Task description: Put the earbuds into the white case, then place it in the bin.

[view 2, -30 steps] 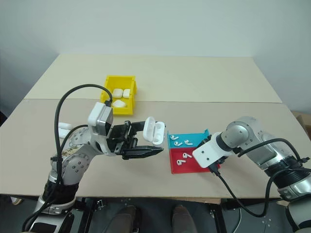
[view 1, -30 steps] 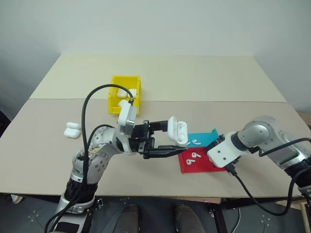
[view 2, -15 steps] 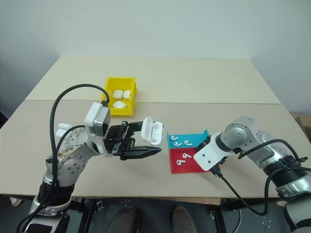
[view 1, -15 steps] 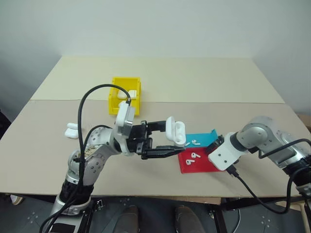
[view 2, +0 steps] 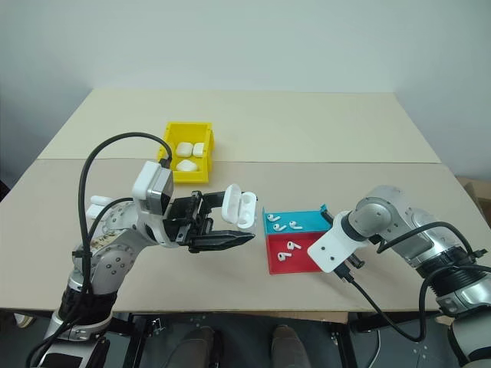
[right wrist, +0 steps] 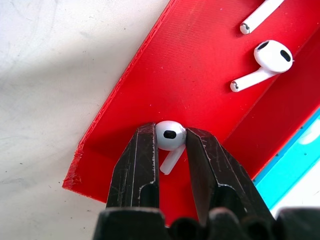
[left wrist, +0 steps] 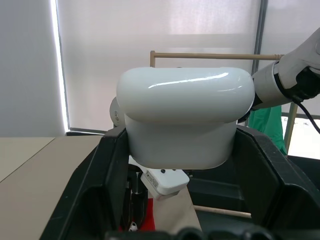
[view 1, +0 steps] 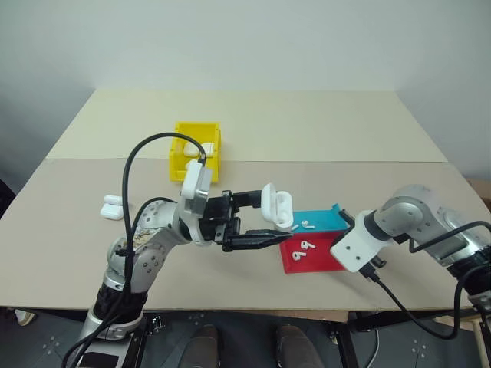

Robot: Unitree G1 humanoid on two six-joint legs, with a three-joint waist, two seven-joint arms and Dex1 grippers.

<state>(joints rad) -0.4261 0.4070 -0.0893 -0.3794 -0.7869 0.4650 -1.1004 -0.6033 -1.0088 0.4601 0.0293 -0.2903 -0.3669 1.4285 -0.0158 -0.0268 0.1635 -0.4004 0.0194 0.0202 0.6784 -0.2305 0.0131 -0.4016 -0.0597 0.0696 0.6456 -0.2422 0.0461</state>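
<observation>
My left gripper (view 1: 270, 218) is shut on the white case (view 1: 278, 207) and holds it above the table with its lid flipped open; from the wrist the case (left wrist: 185, 117) sits between the black fingers. My right gripper (right wrist: 169, 131) points down into the right end of the red tray (right wrist: 200, 75) and is shut on an earbud (right wrist: 170, 136) by its head. Two more earbuds (right wrist: 262, 62) lie further along that tray. The yellow bin (view 2: 192, 177) stands behind the left arm with white cases (view 2: 188, 164) inside.
A teal tray (view 2: 307, 221) with three earbuds (view 2: 280, 227) lies against the red tray's (view 2: 298, 261) far side. Two spare white cases (view 1: 113, 207) rest near the table's left edge. A black cable loops over the left arm.
The right gripper has closed on an earbud in the red tray. The left arm and case have stayed put.
</observation>
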